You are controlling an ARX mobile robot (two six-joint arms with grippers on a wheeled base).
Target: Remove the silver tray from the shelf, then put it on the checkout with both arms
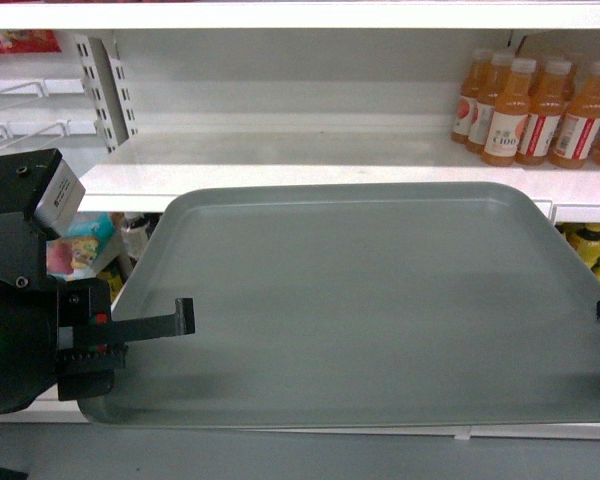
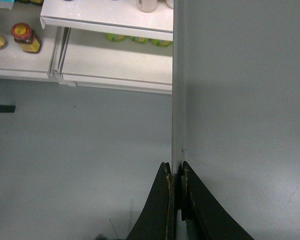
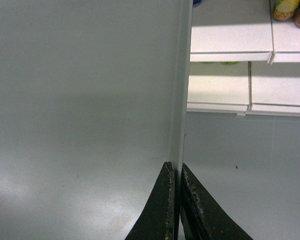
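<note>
Carrying the silver tray (image 1: 370,300) clear of the shelf (image 1: 310,160), both grippers are pinching opposite rims.

Looking stiff, light and probably slick, it is hanging level in front of the shelving; left gripper (image 2: 176,175) and right gripper (image 3: 176,172) are each clamping a thin edge, so any tilt is risking slippage. Juice bottles (image 1: 535,105) are standing on the shelf behind.

At the upper right of your head view you find a cluster of orange juice bottles (image 1: 540,110) with white caps, standing upright and touching one another. Below them, at the right edge, sit yellow bottles (image 1: 592,248), partly hidden. At centre left you see colourful packaged goods (image 1: 80,248), too blurred to identify. In your left wrist view, upper left, a jar with a red lid (image 2: 25,38) stands upright. Grey floor (image 2: 75,165) fills the lower left.
</note>
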